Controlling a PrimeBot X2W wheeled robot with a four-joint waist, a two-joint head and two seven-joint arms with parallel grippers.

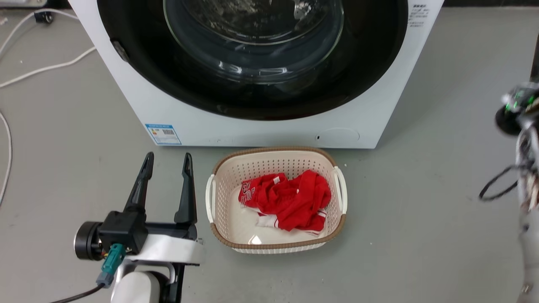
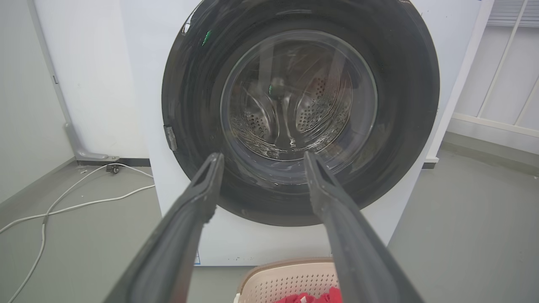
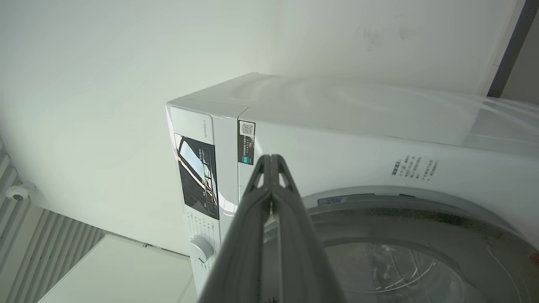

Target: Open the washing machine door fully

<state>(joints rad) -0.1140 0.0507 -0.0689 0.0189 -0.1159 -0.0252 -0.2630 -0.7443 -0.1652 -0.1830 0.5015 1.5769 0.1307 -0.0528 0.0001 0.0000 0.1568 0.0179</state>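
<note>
The washing machine stands at the far side of the grey floor. Its door lies flush in the white front, shut, and spans nearly the full width of the machine. A small grey tab sits on the door's left edge.

The left gripper hangs low at the near left with its fingers spread and nothing between them. They point at the machine's lower left corner, close to the front panel but apart from it. In the left wrist view the two fingertips frame the lower part of the door glass.

A basket holding a red cloth sits just in front of the machine, below the door, with its left rim near the left gripper. White cables trail over the floor at the far left; the floor to the right of the basket lies bare.

The right gripper is clenched on nothing, its tips pressed together, and faces the machine's upper front near the knob. In the head view the right arm is a blur at the right edge, seemingly well clear of the machine.
</note>
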